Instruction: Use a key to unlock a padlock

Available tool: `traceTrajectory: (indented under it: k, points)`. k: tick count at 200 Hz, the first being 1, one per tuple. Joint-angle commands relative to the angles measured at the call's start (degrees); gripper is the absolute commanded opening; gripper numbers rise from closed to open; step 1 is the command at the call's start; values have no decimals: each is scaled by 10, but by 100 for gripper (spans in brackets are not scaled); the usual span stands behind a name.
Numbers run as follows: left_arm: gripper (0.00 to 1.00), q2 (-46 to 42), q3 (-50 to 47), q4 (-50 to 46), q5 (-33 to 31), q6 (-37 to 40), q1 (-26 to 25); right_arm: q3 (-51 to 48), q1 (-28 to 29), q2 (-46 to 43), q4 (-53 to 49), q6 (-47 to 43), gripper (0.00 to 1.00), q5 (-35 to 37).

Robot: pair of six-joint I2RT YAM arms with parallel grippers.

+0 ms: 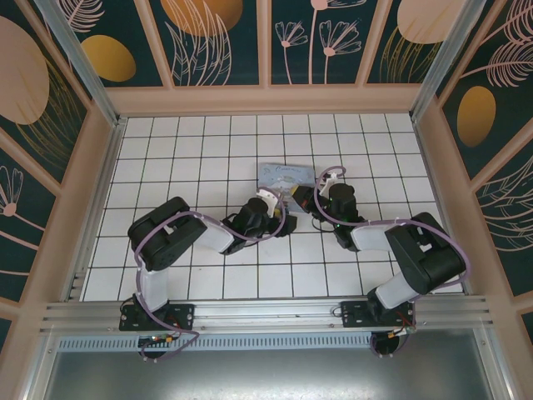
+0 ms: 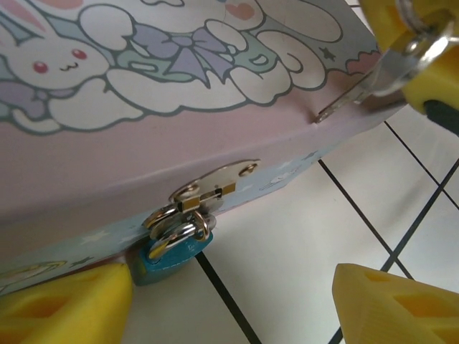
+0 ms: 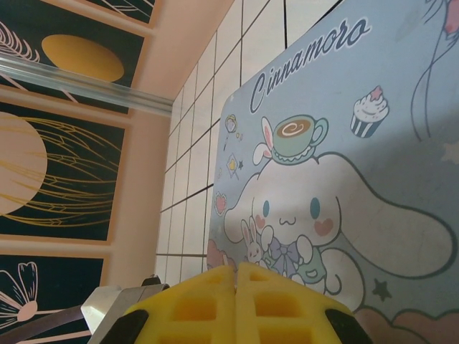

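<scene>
A small teal-blue padlock (image 2: 172,252) hangs by its metal shackle from the hasp (image 2: 215,185) on the front of the pale blue cartoon tin (image 2: 179,143). My left gripper (image 2: 233,287) is open, its yellow fingers (image 2: 64,304) either side of the floor in front of the lock, the left one close beside the padlock. The thin metal key (image 2: 351,97) juts from my right gripper's fingers (image 2: 384,29), its tip at the tin's lid edge. In the right wrist view the right gripper (image 3: 237,271) is shut over the tin's lid (image 3: 344,179). From above, both grippers (image 1: 271,198) (image 1: 304,197) meet at the tin (image 1: 287,175).
White tiled floor (image 1: 208,150) surrounds the tin, with walls on three sides (image 1: 266,98). The two arms bend inward from their bases (image 1: 158,315) (image 1: 375,315) at the near rail.
</scene>
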Motion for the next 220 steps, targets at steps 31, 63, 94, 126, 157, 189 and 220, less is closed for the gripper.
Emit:
traceTrajectory:
  k: [31, 63, 94, 126, 157, 189, 220]
  points:
    - [76, 36, 43, -24, -8, 38, -8, -5, -8, 14, 15, 4, 0, -5]
    - [75, 42, 58, -10, 34, 31, -9, -4, -10, 16, 8, 4, 0, -3]
    - [76, 37, 59, 28, 73, -5, -9, -4, -13, 18, 2, 7, 0, 0]
    - [76, 45, 60, 54, 80, -33, -9, -6, -18, 16, 5, 12, 0, 3]
    - [76, 54, 59, 63, 76, -46, -8, 17, -35, -3, -25, 8, 0, -1]
    - [76, 58, 55, 69, 69, -53, -9, 66, -58, -24, -100, -22, 0, -4]
    - [76, 61, 54, 68, 62, -53, -8, 92, -84, -7, -125, -36, 0, -15]
